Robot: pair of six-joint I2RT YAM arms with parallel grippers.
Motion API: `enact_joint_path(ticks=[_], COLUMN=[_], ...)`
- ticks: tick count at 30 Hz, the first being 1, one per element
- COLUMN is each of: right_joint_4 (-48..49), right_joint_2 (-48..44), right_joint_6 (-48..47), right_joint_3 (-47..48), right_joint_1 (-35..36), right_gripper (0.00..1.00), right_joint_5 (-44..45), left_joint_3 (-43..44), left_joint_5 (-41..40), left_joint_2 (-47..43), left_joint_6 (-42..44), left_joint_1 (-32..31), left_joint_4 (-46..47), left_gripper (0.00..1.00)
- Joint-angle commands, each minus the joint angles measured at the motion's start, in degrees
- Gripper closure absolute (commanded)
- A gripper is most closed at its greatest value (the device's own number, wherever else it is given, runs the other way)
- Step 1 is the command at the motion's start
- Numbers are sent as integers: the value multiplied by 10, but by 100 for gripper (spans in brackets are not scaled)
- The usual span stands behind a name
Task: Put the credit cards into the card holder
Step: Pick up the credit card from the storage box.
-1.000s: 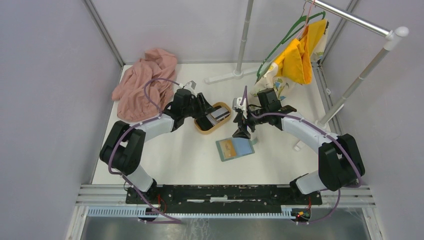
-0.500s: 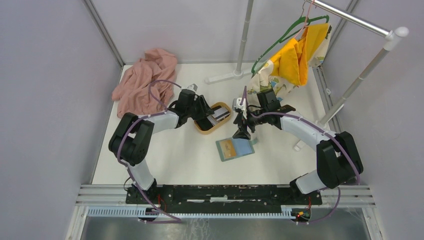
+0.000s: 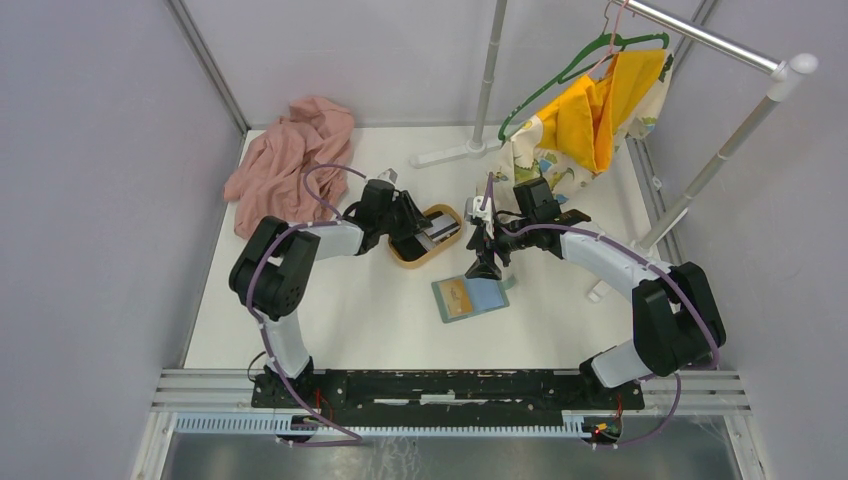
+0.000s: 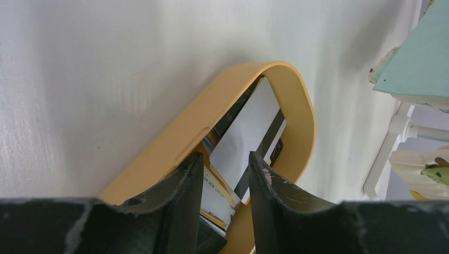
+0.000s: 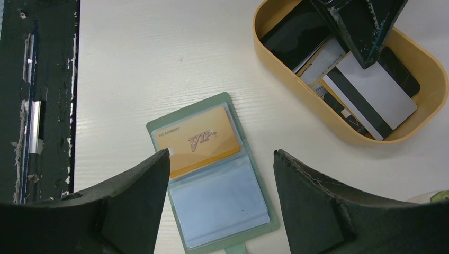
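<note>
The tray [image 4: 174, 140] is tan. Its white card [image 5: 376, 98] bears a black stripe, and black cards [image 5: 294, 34] lie around it. The holder [image 5: 217, 198] is grey-green outside and pale blue inside, with a gold card [image 5: 196, 140] lettered VIP. The table [image 3: 350, 310] is white, the cloth [image 3: 290, 165] pink, the garment [image 3: 590, 115] yellow.

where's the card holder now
Top view: the card holder lies open near the centre, just below-right of the wooden tray, beneath the right gripper.
</note>
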Motion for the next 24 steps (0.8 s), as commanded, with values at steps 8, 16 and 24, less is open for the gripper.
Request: enact_joint_path(ticks=[8, 16, 24], right_joint_4=[5, 4, 4], right_joint_2=[4, 4, 5], right_joint_6=[-9, -9, -11], right_joint_3=[23, 23, 23], right_joint_1=[-2, -3, -2], right_gripper=[23, 23, 23], right_joint_5=[-19, -19, -18], left_joint_3=[5, 1, 28], left_joint_5=[37, 49, 75], left_joint_2=[-2, 0, 41], left_joint_6=[-41, -53, -61], left_joint_1=[2, 1, 1], left_joint_4=[71, 92, 108], left_gripper=[65, 69, 63])
